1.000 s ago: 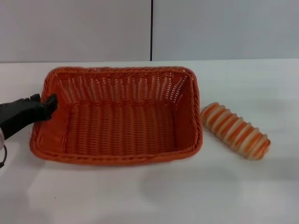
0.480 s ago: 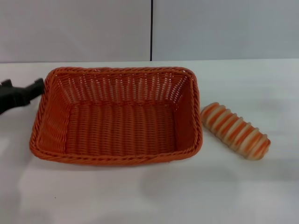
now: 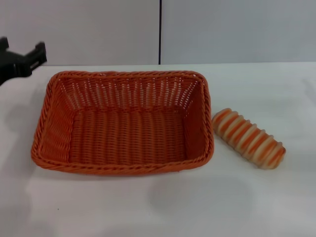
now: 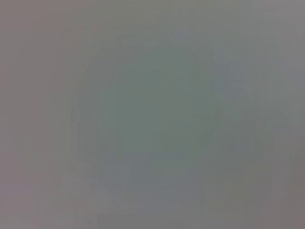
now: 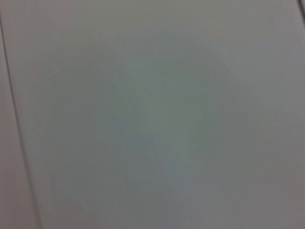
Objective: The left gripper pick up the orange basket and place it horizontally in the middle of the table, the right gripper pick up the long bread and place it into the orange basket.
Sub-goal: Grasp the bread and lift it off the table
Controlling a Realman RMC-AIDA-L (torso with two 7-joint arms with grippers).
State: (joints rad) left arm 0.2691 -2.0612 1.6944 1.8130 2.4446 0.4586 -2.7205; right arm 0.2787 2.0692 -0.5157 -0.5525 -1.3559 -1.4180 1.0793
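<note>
The large rectangular orange woven wicker basket point(image 3: 123, 121) looks rough and ribbed, its rim a thick braid with a slight plastic sheen. The elongated tan loaf with orange cross stripes point(image 3: 249, 138) has a ridged, matt surface. The plain white tabletop point(image 3: 148, 207) is smooth and faintly glossy. The black left gripper point(image 3: 22, 61) looks like matt plastic.

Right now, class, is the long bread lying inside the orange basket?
No, the long bread lies on the table beside the orange basket.
</note>
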